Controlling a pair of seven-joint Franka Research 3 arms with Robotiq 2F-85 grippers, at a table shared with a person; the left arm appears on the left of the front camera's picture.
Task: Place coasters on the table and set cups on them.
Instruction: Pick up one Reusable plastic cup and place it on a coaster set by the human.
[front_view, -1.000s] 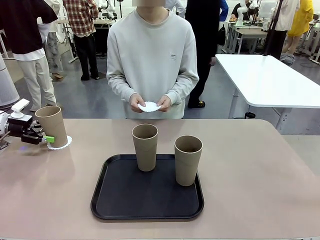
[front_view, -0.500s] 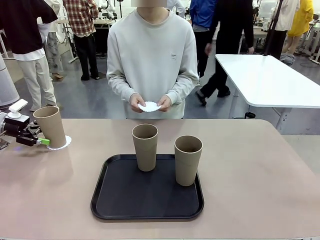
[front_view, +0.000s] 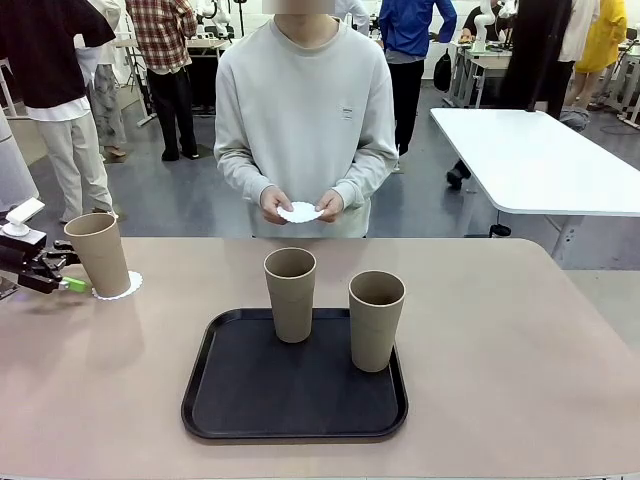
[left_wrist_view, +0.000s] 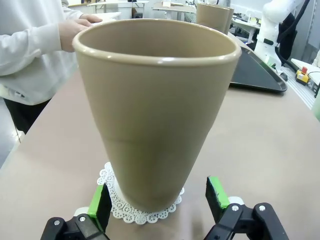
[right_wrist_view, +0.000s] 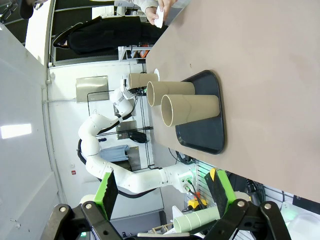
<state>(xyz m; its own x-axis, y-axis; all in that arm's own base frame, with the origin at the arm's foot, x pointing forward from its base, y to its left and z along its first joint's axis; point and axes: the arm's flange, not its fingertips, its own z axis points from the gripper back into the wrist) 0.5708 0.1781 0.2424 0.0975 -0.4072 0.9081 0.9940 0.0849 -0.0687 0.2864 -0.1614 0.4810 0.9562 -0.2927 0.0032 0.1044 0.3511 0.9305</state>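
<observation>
Beige table (front_view: 500, 350) in a busy lab, with a person at its far edge.
Near the left edge I see one cup (front_view: 98, 253) (left_wrist_view: 155, 110) upright on a coaster (front_view: 128, 288) (left_wrist_view: 120, 210). My left claw (front_view: 70, 283) (left_wrist_view: 157, 200) sits just beside it, jaws spread wider than its base, gripping nothing. Two more cups (front_view: 290, 293) (front_view: 376, 320) stand on the black tray (front_view: 200, 400) near the near edge. The person's hands (front_view: 300, 205) hold another coaster (front_view: 299, 213). My right claw (right_wrist_view: 162, 192) is wide open and empty.
</observation>
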